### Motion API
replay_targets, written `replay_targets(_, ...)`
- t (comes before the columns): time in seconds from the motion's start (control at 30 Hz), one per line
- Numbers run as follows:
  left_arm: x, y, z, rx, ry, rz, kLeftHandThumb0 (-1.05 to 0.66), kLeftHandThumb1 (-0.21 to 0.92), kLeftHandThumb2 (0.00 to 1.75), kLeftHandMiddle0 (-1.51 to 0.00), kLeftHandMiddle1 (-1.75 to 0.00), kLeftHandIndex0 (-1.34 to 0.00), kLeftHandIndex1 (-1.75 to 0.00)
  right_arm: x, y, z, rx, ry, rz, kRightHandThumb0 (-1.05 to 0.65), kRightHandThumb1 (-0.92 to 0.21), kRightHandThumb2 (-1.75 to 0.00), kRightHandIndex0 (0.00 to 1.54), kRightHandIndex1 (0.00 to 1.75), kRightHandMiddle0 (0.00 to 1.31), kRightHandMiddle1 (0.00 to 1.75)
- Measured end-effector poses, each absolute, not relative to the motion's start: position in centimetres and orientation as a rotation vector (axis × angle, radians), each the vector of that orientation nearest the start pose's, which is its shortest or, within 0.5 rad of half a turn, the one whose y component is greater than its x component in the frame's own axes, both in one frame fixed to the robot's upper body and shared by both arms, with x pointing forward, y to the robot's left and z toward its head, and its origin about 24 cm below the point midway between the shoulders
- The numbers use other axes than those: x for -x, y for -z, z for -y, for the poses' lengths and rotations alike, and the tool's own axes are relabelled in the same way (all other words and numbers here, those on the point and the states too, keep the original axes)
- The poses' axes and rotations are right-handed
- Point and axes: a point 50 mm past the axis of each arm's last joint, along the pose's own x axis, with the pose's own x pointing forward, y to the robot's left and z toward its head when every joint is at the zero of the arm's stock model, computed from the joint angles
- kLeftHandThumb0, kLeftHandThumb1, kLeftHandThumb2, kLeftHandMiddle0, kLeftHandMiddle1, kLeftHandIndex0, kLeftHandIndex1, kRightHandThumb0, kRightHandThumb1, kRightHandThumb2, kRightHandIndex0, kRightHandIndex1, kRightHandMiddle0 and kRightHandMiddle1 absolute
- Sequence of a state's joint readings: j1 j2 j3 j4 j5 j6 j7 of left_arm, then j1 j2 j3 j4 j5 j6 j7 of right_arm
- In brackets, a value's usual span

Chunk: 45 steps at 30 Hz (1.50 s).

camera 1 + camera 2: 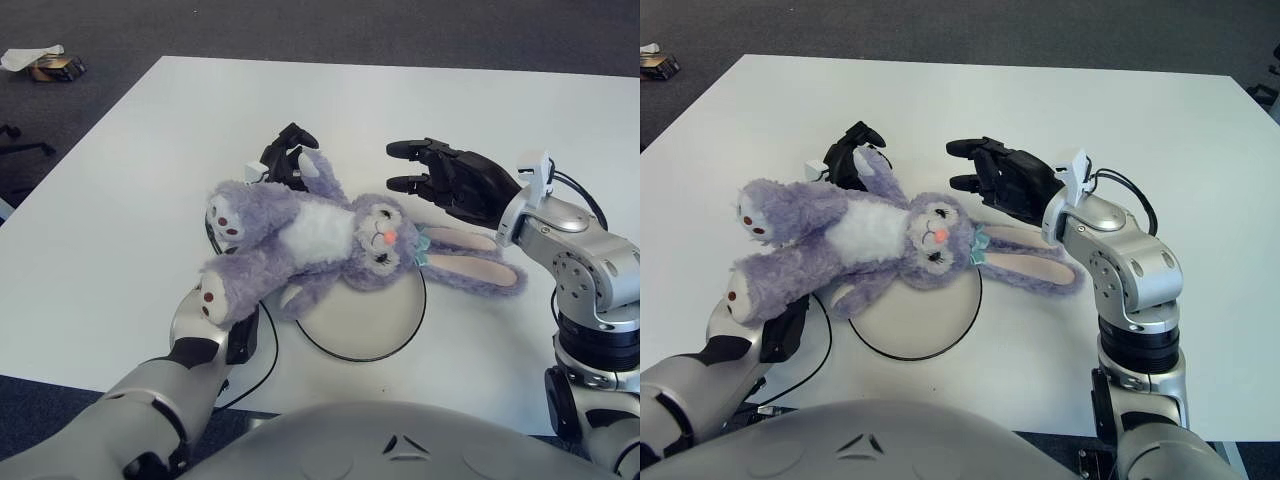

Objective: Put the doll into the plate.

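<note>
Doll (320, 240) lies across the plate (370, 330) near the desk (150, 170) front edge — left hand (285, 160) grasps it from beneath; right hand (450, 180) just beside the ears, fingers spread, holding nothing.

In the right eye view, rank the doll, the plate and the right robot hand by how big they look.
1. doll, largest, spanning the most.
2. plate, partly hidden under the doll, so its rank is a little unsure.
3. right robot hand, smallest, open beside the doll's head.

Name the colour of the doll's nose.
Pink-orange nose on the purple doll, clearest in the left eye view.
</note>
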<state>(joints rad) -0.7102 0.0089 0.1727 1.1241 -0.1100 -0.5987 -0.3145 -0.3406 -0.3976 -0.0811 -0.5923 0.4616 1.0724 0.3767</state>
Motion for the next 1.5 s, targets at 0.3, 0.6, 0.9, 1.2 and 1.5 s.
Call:
replay_targets(0.3, -35.5, -5.4, -11.7, 0.109, 0.297, 0.172, -0.01, 0.32, 1.32, -0.50, -1.75, -0.48, -1.75, -25.8, -17.0, 15.0, 0.062, -0.614, -0.190, -0.92, -0.92, -0.89, 0.05, 0.63, 0.00, 0.64)
replay_targets(0.6, -35.4, -5.4, -11.7, 0.110, 0.297, 0.173, -0.01, 0.31, 1.34, -0.51, -1.75, -0.49, -1.75, -26.2, -17.4, 15.4, 0.057, -0.578, -0.169, -0.94, -0.92, -0.89, 0.05, 0.68, 0.00, 0.72)
replay_targets(0.9, -35.4, -5.6, -11.6, 0.096, 0.303, 0.198, -0.01, 0.33, 1.31, -0.49, -1.75, -0.48, -1.75, -27.2, -18.4, 17.5, 0.034, -0.456, -0.098, -0.90, -0.92, -0.91, 0.12, 0.71, 0.00, 0.83)
replay_targets(1.2, -34.7, -8.0, -11.4, -0.212, 0.261, 0.449, -0.01, 0.43, 1.20, -0.56, -1.72, -0.29, -1.75, -27.7, -19.0, 19.8, 0.023, -0.332, -0.036, -0.88, -0.92, -0.93, 0.16, 0.75, 0.00, 0.94)
replay_targets(1.5, -34.0, -8.2, -11.3, -0.481, 0.193, 0.587, -0.01, 0.44, 1.19, -0.55, -1.73, -0.26, -1.75, -28.1, -19.0, 20.9, 0.012, -0.277, -0.011, -0.87, -0.92, -0.97, 0.17, 0.76, 0.00, 1.01)
